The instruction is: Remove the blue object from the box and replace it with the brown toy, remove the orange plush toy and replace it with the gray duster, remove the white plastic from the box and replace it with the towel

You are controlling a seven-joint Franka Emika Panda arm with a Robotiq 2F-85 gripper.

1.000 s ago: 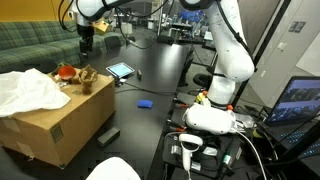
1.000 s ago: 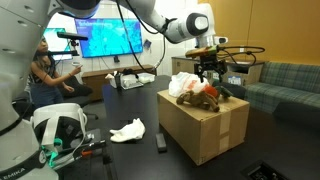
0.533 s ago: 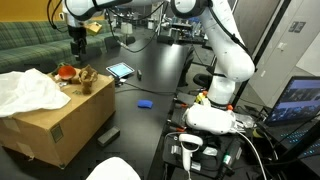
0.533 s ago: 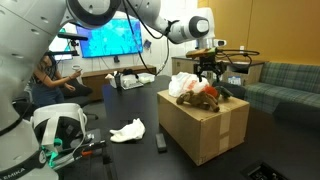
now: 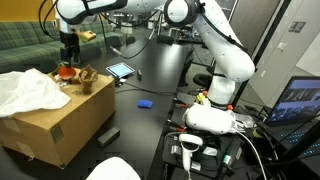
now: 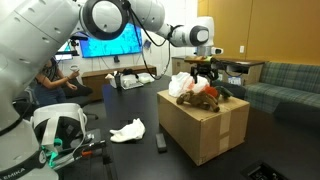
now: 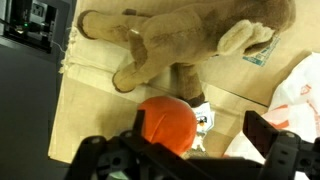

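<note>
Seen from the wrist, the gripper (image 7: pixel 176 142) is spread wide and empty above the orange toy (image 7: pixel 167 122), lower centre, on the box (image 7: pixel 90 100). The brown toy (image 7: pixel 175 45) lies across the top, with white plastic (image 7: pixel 300 90) at the right edge.

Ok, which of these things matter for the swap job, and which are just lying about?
Job: box, brown toy, orange plush toy, white plastic, blue object, towel, end effector.
Lying about: tablet, couch, monitor.
</note>
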